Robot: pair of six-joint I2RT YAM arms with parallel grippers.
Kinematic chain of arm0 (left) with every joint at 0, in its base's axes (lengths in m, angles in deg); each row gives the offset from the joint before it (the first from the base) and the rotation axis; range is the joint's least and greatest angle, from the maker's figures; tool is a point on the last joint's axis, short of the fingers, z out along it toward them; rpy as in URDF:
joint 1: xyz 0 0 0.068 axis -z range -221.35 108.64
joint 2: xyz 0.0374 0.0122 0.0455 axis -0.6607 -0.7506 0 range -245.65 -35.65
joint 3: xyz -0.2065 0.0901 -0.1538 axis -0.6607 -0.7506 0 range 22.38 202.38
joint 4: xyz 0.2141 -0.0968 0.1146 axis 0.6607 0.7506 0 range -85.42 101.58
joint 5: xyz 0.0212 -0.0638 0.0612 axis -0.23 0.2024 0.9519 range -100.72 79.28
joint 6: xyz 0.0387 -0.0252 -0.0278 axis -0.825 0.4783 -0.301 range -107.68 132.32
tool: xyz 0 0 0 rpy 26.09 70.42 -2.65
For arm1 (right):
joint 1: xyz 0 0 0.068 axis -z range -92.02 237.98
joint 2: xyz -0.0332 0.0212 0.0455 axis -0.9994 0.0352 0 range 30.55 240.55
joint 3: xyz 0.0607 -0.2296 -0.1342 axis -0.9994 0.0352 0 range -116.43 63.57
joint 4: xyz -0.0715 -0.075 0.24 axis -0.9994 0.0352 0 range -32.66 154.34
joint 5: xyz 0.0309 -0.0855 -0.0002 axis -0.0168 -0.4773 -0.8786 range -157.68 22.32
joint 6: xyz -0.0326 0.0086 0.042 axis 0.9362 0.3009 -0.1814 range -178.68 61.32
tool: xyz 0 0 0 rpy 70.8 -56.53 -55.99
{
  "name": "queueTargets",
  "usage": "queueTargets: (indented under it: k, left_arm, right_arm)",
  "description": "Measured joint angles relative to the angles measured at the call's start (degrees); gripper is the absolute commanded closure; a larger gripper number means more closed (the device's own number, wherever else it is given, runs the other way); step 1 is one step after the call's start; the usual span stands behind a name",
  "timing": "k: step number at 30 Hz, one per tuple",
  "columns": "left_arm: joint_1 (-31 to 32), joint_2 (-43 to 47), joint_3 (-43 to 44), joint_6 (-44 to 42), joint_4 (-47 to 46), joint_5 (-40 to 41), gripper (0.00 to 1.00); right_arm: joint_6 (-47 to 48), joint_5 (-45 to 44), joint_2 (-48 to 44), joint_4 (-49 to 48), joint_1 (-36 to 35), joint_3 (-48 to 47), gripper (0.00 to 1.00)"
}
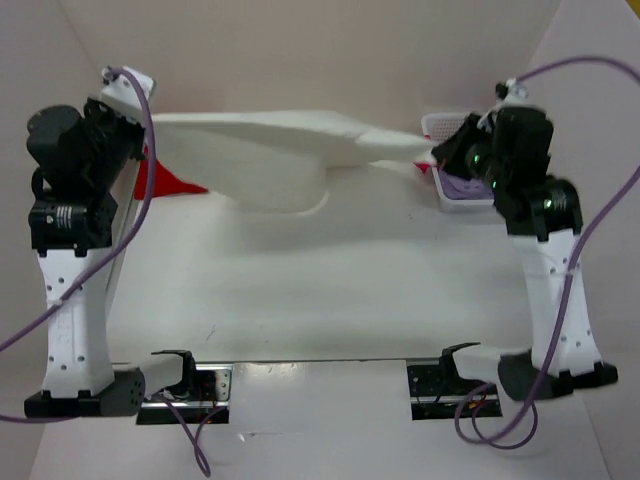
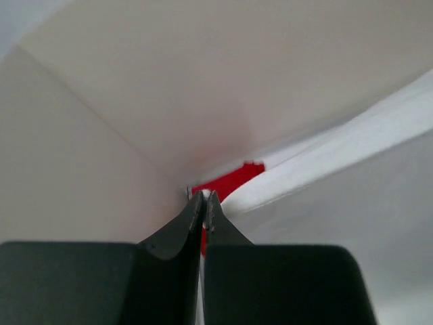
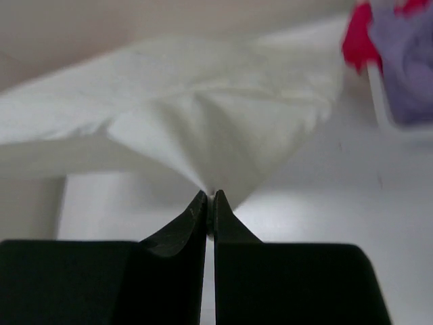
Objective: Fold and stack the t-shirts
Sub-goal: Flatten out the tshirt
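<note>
The off-white shirt (image 1: 270,150) hangs stretched in the air along the far edge of the surface (image 1: 320,300), between the two arms. The left end effector (image 2: 204,200) is closed on one end of it near the far left corner. The right end effector (image 3: 211,198) is closed on the other end near the far right corner. In both wrist views only a small tip of cloth sits between the fingers, so the hold looks thin.

The main risk, I think, is that one end slips out. If the arms pull further apart, or move at different speeds, the cloth can escape and the shirt will fall in a heap.

A second risk is the red shirt (image 1: 165,182), which lies on the surface just under the left end. In the left wrist view it is very near the fingertips, and I cannot tell if some red cloth is caught too. If it is, it would be dragged along.

The middle of the off-white shirt sags lower than its ends. When it is laid down, this part may touch first and make wrinkles.

On the right, the basket (image 1: 445,124) with the lavender shirt (image 1: 465,188) and the pinkish red shirt (image 3: 358,40) stands just beside the right end effector, so a careless move could push it
</note>
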Motion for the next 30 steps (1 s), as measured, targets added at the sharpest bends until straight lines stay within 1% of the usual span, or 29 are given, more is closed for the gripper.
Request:
queueTargets:
  k: [2,4,6,8,10,12,14,17,21,24,26,28,30]
  left_arm:
    - [0.0,4.0,-7.8,-1.3,1.3,1.2,1.00]
    - [0.0,6.3,-15.4,-2.4,4.0,2.1,1.00]
    - [0.0,8.0,-25.0,-3.0,6.3,2.7,1.00]
    - [-0.1,8.7,-34.9,-3.6,9.7,3.1,1.00]
    - [-0.3,9.6,-44.3,-4.0,13.1,3.3,1.00]
    - [-0.7,10.4,-50.3,-4.2,17.4,3.7,1.00]
    - [-1.0,11.8,-52.4,-4.5,19.6,4.4,1.00]
    - [-1.1,14.9,-52.6,-5.7,19.9,5.4,1.00]
    - [-1.1,16.4,-54.1,-6.0,19.6,7.1,1.00]
    - [-1.1,16.1,-55.1,-6.7,19.6,7.8,1.00]
    - [-1.1,14.7,-54.8,-7.0,19.0,7.8,1.00]
    - [-1.1,11.1,-53.0,-7.1,18.4,7.6,1.00]
    - [-1.1,4.0,-47.3,-6.9,18.4,6.7,1.00]
  right_arm:
    - [-1.9,0.3,-8.2,-1.0,-1.1,14.4,1.00]
    - [-4.5,2.1,-13.6,-0.6,-1.6,27.3,1.00]
    - [-7.6,4.3,-17.4,-2.1,-2.1,40.0,1.00]
    - [-11.7,6.7,-19.6,-3.0,-4.3,52.6,1.00]
    - [-15.9,9.3,-21.8,-2.8,-7.5,62.8,1.00]
    - [-19.5,11.2,-25.8,-2.1,-9.6,68.8,1.00]
    - [-22.3,12.5,-30.9,-1.5,-10.2,71.4,1.00]
    - [-25.0,13.4,-35.9,-1.8,-10.4,71.6,1.00]
    - [-26.9,14.3,-37.1,-1.9,-10.6,71.6,1.00]
    - [-27.1,14.6,-34.4,-2.4,-10.6,71.5,1.00]
    - [-26.1,14.5,-30.4,-2.5,-10.6,70.4,1.00]
    - [-23.7,14.1,-24.3,-1.8,-10.4,66.0,1.00]
    - [-19.5,14.3,-15.0,-0.7,-8.9,57.1,1.00]
